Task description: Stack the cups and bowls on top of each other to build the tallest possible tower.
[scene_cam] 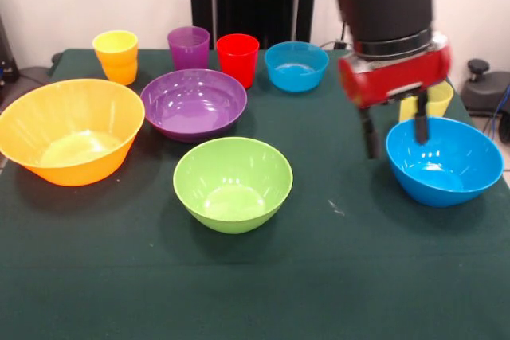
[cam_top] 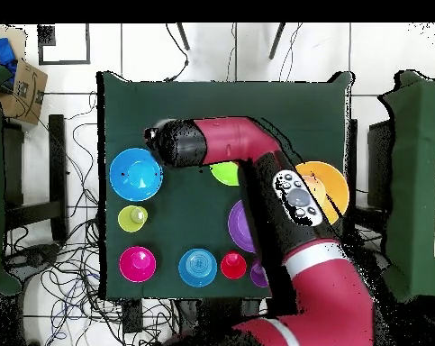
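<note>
All bowls stand apart on the green table, mouths up. The orange bowl (scene_cam: 70, 129) is at the left, the purple bowl (scene_cam: 194, 103) beside it, and the green bowl (scene_cam: 233, 183) in the middle. The blue bowl (scene_cam: 444, 161) is at the right. My gripper (scene_cam: 395, 137) hangs open high above the table, nearer the front camera than the blue bowl and not over it. It holds nothing. Behind it the pale yellow cup (scene_cam: 430, 99) is half hidden. The orange-yellow cup (scene_cam: 116, 56), purple cup (scene_cam: 189, 46), red cup (scene_cam: 237, 58) and small blue bowl (scene_cam: 296, 65) line the far edge.
In the overhead view a red-pink small bowl (cam_top: 137, 264) sits next to the pale yellow cup (cam_top: 132, 218), near the table's edge. The arm (cam_top: 257, 180) covers parts of the green and purple bowls. Chairs and cables surround the table.
</note>
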Robot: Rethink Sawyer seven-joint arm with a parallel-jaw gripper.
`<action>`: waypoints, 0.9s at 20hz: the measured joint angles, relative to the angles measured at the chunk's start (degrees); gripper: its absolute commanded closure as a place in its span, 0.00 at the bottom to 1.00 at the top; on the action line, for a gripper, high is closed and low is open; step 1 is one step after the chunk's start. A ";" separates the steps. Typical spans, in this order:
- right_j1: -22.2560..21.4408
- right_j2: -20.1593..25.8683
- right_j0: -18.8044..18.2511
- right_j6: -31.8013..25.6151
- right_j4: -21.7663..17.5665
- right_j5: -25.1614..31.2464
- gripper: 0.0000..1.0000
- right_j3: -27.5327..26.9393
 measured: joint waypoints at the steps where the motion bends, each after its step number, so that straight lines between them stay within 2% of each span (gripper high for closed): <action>1: -0.01 -0.09 1.44 0.00 0.24 0.00 0.00 0.02; 9: -1.05 -0.53 4.67 0.01 0.33 -0.01 0.00 1.71; 18: -4.99 -1.49 2.40 0.01 0.24 -3.17 0.00 11.27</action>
